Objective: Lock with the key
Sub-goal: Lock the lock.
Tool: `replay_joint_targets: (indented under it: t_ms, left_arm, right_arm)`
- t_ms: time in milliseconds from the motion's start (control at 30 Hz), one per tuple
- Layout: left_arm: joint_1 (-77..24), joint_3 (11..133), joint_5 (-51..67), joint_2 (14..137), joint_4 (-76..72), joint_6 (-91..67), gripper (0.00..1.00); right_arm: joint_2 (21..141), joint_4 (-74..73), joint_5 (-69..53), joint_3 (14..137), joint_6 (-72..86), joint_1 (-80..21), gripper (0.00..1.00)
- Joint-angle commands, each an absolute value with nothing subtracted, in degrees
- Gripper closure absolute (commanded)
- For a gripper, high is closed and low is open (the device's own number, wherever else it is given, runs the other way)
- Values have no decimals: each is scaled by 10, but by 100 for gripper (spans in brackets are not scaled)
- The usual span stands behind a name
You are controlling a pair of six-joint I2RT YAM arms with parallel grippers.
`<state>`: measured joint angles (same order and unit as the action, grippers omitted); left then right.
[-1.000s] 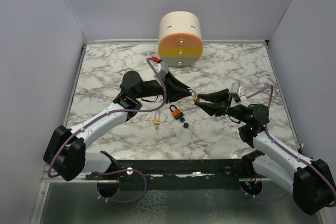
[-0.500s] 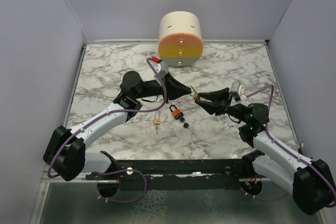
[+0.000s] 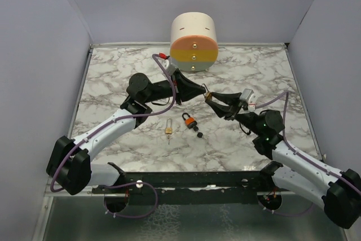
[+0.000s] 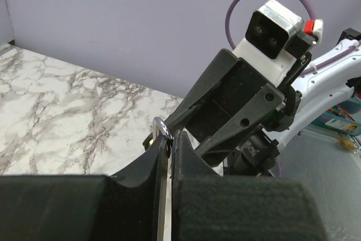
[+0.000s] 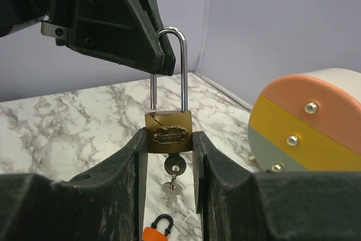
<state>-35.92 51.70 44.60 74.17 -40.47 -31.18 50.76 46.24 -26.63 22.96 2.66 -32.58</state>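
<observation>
so our left gripper (image 4: 168, 139) is pressed together on the shackle (image 5: 183, 66), and our right gripper (image 5: 169, 139) pinches the brass padlock (image 5: 168, 134) by its body, both up beyond the orange padlock (image 3: 190, 121). A small metal key (image 5: 174, 166) sits in its keyhole. The black-headed key (image 3: 198, 134) lies untouched just right of the orange padlock. We reckon we're seating the shackle: next up is a straight push down, then a key turn

A tiny black-headed key (image 3: 198, 132) of dark plastic with a short thin metal blade lies flat on the grey-veined marble desk (image 3: 113, 83), near its middle. It rests just beside the orange-bodied padlock (image 3: 190, 121), on that lock's near right side. It seems to point its blade toward the near right, though the blade is barely discernible.
</observation>
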Motion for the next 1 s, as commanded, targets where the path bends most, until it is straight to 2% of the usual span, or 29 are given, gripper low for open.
replay_joint_targets:
  t_ms: [0,200,600,967]
  left_arm:
    - [-371,521,425,731,-416,-349,100]
    - [-372,504,420,713,-397,-326,100]
    - [-375,473,411,700,-380,-296,100]
    - [-401,488,408,720,-380,-292,100]
  right_arm:
    - [511,432,-161,245,-87,-407,99]
    - [511,448,-124,239,-114,-443,99]
    - [447,463,-155,214,-85,-445,99]
    - [485,483,-138,221,-77,-447,99]
